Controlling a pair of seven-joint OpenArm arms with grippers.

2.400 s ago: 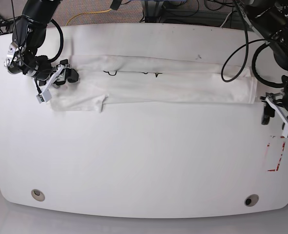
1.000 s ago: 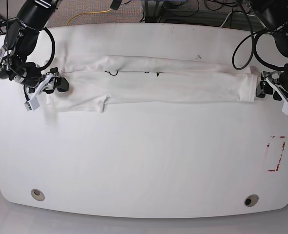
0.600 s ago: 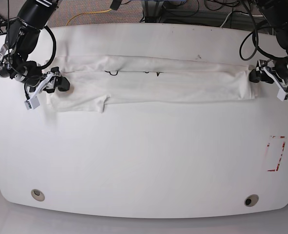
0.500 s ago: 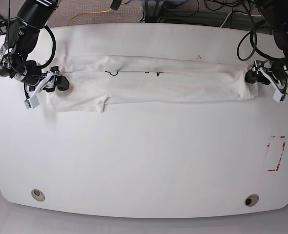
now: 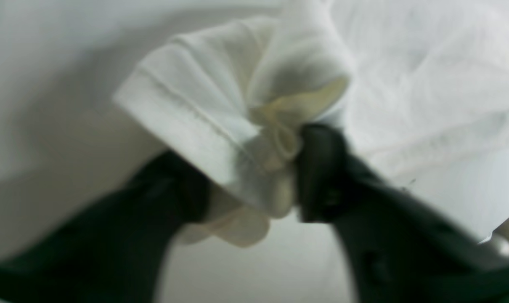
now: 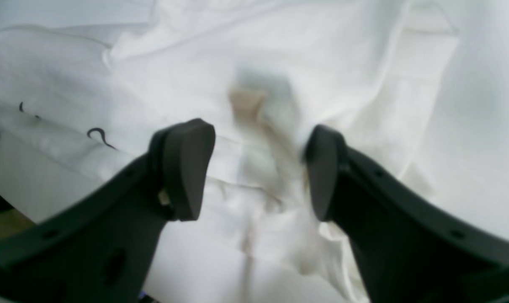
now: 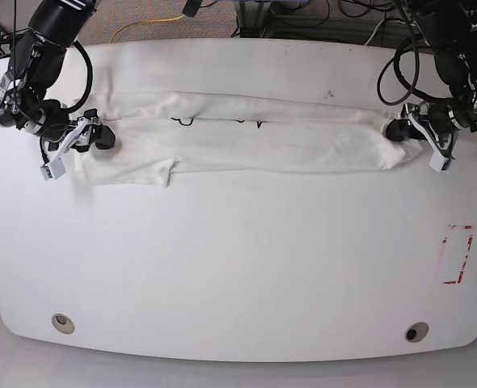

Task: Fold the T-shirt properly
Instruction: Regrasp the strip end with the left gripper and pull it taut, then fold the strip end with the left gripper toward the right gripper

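Now mid-fold: left claw (image 5: 254, 176) pinches T-shirt (image 7: 263, 137) hem end, bunched btwn pads; right claw (image 6: 258, 168) gapes over cloth, holding nothing. Next: right closes, then lift both ends across tabletop (image 7: 238, 267).

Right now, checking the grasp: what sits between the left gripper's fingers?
Left wrist view: a bunched hem of the T-shirt fills the left gripper.

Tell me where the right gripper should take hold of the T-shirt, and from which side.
Probably the bunched sleeve-end edge, from the outer side. The T-shirt lies as a long flat band, and the right gripper already straddles a raised ridge there, easier to pinch than flat cloth.
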